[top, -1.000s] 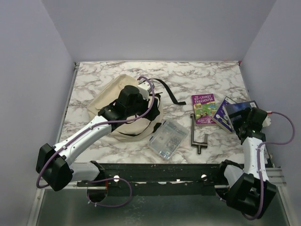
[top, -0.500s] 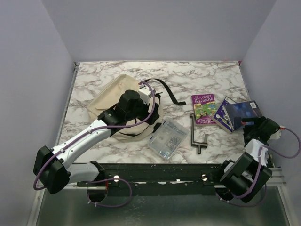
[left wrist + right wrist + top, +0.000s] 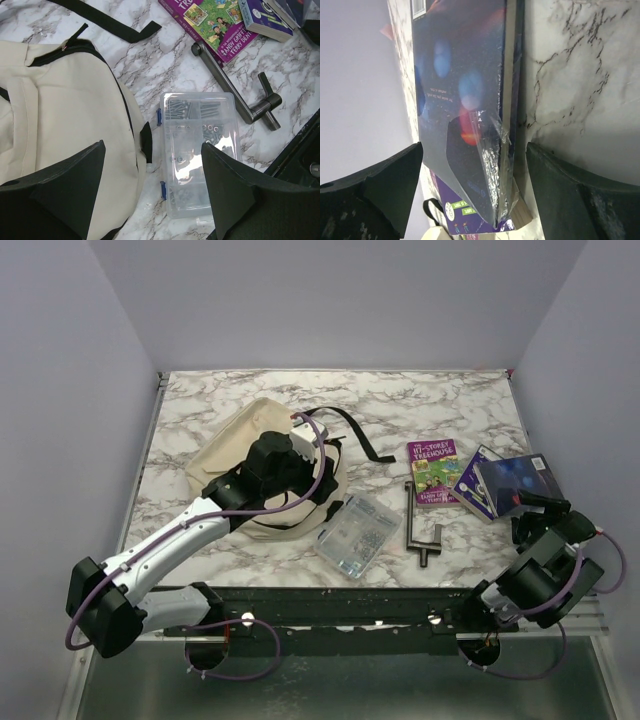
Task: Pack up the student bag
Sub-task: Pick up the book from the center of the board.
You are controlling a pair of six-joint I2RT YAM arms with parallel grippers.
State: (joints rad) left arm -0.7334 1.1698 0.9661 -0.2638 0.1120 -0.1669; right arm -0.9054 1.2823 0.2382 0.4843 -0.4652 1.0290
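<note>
Over on the left half of the marble table [image 3: 430, 405], the student bag [image 3: 225, 445] lay flat exactly where it was a second earlier. The left gripper [image 3: 152, 150] had barely shifted above its near-right edge, jaws spread wide and gripping nothing. The right gripper [image 3: 475, 150] had come down at the edge of the dark blue book, jaws also spread and pinching nothing, and the book [image 3: 522, 478] sat atop a purple-blue book [image 3: 472, 485].
</note>
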